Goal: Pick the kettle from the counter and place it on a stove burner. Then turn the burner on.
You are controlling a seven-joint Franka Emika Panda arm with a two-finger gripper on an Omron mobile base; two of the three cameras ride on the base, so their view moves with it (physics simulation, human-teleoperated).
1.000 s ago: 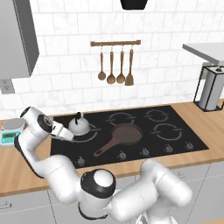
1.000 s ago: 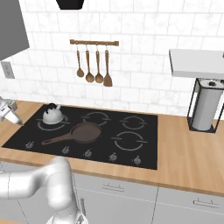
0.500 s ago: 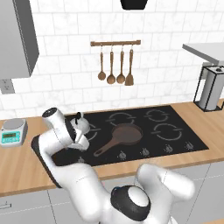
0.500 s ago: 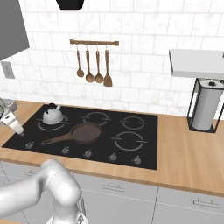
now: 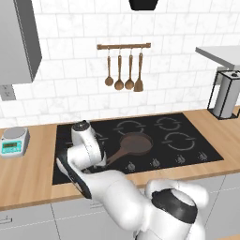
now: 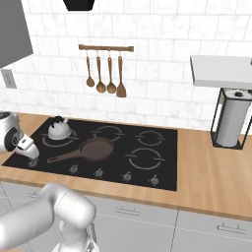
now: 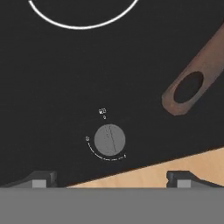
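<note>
The silver-grey kettle (image 6: 59, 131) stands upright on the rear-left stove burner (image 6: 47, 141), a white broken ring in the black cooktop (image 6: 162, 162). My gripper (image 6: 30, 156) hovers low over the cooktop's front-left corner, apart from the kettle. In the hand view the gripper (image 7: 113, 179) is open, its fingertips (image 7: 41, 178) spread wide with nothing between them. A round grey control knob (image 7: 110, 140) lies just ahead of them. An arc of the burner ring (image 7: 83, 19) shows at the top. In the left base view my arm hides the kettle.
A brown pan (image 6: 97, 148) sits mid-cooktop, its handle end (image 7: 190, 87) reaching close to the knob. More knobs (image 6: 127, 176) line the front edge. The wood counter (image 7: 183, 164) borders the glass. A scale (image 5: 13, 142) stands far left, a paper towel holder (image 6: 230, 123) right.
My arm has swung away from the kettle and lowered the hand toward the cooktop's front-left edge. It is now over a knob. The kettle stayed on its burner.
</note>
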